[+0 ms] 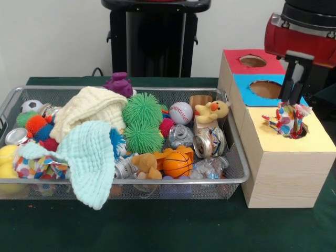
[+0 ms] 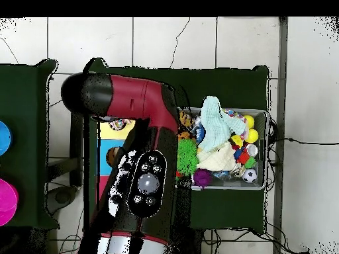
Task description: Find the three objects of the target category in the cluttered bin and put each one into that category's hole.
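Observation:
The wire mesh bin (image 1: 237, 178) fills the left and middle of the front view, full of toys and cloths; it also shows in the overhead view (image 2: 263, 147). My gripper (image 1: 295, 101) hangs over the hole (image 1: 301, 132) in the yellow top of the nearest wooden box (image 1: 283, 173). It is shut on a white cloth with coloured patches (image 1: 286, 121), whose lower end hangs into the hole. Another patched cloth (image 1: 32, 167) lies at the bin's front left corner. In the overhead view my arm (image 2: 142, 172) hides the gripper; a bit of the cloth (image 2: 119, 124) shows beside it.
A mint waffle cloth (image 1: 92, 157) drapes over the bin's front rim, with a cream waffle cloth (image 1: 86, 107) behind it. Green spiky balls (image 1: 142, 123), a baseball (image 1: 180, 112), a basketball (image 1: 177, 164), a duck (image 1: 212, 111) and cans (image 1: 208, 143) lie nearby. Blue-topped (image 1: 266, 89) and red-topped (image 1: 252, 61) holes lie behind.

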`<state>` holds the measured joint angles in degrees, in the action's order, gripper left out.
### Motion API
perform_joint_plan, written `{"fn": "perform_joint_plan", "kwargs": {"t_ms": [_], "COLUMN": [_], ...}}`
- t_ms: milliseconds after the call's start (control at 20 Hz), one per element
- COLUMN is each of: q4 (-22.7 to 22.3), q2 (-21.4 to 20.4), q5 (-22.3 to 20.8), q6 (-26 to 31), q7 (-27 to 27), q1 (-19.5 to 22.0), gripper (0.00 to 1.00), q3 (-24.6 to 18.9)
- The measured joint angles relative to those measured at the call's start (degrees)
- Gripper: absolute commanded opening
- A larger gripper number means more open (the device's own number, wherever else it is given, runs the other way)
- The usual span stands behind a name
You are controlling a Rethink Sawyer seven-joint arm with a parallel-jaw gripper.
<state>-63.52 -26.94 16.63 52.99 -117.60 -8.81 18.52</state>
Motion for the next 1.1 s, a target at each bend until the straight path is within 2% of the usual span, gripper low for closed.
{"fn": "perform_joint_plan", "kwargs": {"t_ms": [300,800,1100], "q4": [-2.7,-5.6,-8.2], "q2": [-0.4,1.2,2.7], "q5": [3.5,3.7,4.9], "q6": [0.0,-0.2,-1.1], "q7": [0.0,0.0,0.0], "q1": [0.0,0.1,1.3], "gripper": [0.0,0.0,0.0], "q3": [-0.2,-0.4,-2.8]}}
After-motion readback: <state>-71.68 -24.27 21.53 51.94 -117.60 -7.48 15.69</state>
